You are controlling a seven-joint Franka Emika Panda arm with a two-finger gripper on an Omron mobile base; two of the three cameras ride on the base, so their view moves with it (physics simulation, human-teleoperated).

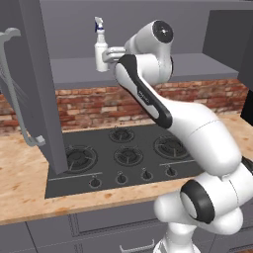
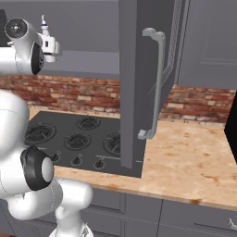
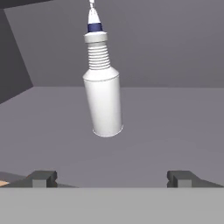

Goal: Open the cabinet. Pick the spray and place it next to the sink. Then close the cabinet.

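One of the task's three steps is done: the cabinet [image 1: 148,74] stands open, its left door [image 1: 42,99] swung out over the cooktop [image 1: 123,155] in the left base view and its right door [image 2: 139,88] swung out in the right base view, each with a long silver bar handle [image 2: 155,83]. Picking the spray bottle [image 1: 101,47], setting it next to the sink and shutting the doors are all still to do. The bottle stands upright on the cabinet's bottom shelf [image 3: 166,127], near the front edge, its blue nozzle collar uppermost. The arm rises from the base in front of the bench [image 2: 194,157], folds at the elbow above the burners and reaches level into the cabinet, wrist turned toward the bottle. The gripper [image 3: 112,178] sits just short of the bottle; its fingers [image 3: 41,178] are spread wide apart and hold nothing, with the bottle lying ahead of the gap between them, judged ready for a forward approach.
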